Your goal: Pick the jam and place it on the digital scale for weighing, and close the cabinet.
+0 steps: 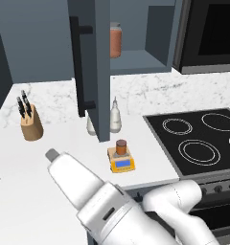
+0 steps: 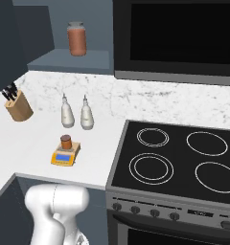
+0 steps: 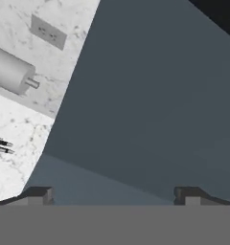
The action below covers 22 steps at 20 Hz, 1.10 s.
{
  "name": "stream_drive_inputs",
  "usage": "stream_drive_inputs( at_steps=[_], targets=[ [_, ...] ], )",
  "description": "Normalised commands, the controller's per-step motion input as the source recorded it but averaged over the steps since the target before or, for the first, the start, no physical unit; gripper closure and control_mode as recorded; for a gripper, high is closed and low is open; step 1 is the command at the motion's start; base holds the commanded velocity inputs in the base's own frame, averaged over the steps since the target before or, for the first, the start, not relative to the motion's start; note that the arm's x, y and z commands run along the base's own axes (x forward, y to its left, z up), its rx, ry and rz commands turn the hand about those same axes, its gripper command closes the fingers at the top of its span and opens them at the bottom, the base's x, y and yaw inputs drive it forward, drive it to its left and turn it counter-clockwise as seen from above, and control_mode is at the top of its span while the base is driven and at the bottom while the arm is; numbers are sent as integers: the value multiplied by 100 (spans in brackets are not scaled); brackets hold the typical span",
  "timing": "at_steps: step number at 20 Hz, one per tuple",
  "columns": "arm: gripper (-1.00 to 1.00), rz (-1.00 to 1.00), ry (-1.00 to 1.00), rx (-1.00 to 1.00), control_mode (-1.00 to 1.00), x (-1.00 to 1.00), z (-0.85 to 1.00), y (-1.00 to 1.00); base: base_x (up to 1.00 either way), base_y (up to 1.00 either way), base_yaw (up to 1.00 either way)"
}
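Note:
The jam (image 1: 120, 147) (image 2: 65, 142), a short reddish-brown jar, stands upright on the grey plate of the yellow-orange digital scale (image 1: 122, 164) (image 2: 64, 157) on the counter. The slate-grey cabinet door (image 1: 92, 72) hangs open, swung out edge-on over the counter, its black bar handle (image 1: 80, 67) facing left. My gripper (image 3: 113, 197) is open with nothing between its fingertips (image 3: 38, 195). It faces a flat slate-grey panel (image 3: 150, 105), apparently a wall cabinet in the left corner, and is apart from it.
A taller orange-red jar (image 1: 116, 40) (image 2: 77, 38) sits on the cabinet shelf. Two white bottles (image 2: 67, 112) and a knife block (image 1: 30, 123) stand by the marble wall. The black cooktop (image 1: 198, 139) lies right, under the microwave (image 2: 177, 38). A wall outlet (image 3: 49, 32) shows.

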Motion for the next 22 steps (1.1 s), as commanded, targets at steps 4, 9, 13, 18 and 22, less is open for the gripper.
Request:
stream_drive_inputs(
  at_steps=[4, 9, 13, 18, 22],
  targets=[
    [-100, 0, 7, 32, -100, 45, -29, 21, 0, 0, 0],
    [-100, -10, 0, 2, -100, 30, -5, 50, 0, 0, 0],
    [-100, -5, 16, 4, -100, 48, -1, 2, 0, 0, 0],
    [-100, 0, 23, 11, -100, 50, 0, 0, 0, 0, 0],
    [-100, 0, 11, 11, -100, 32, 0, -8, 0, 0, 0]
  ],
)
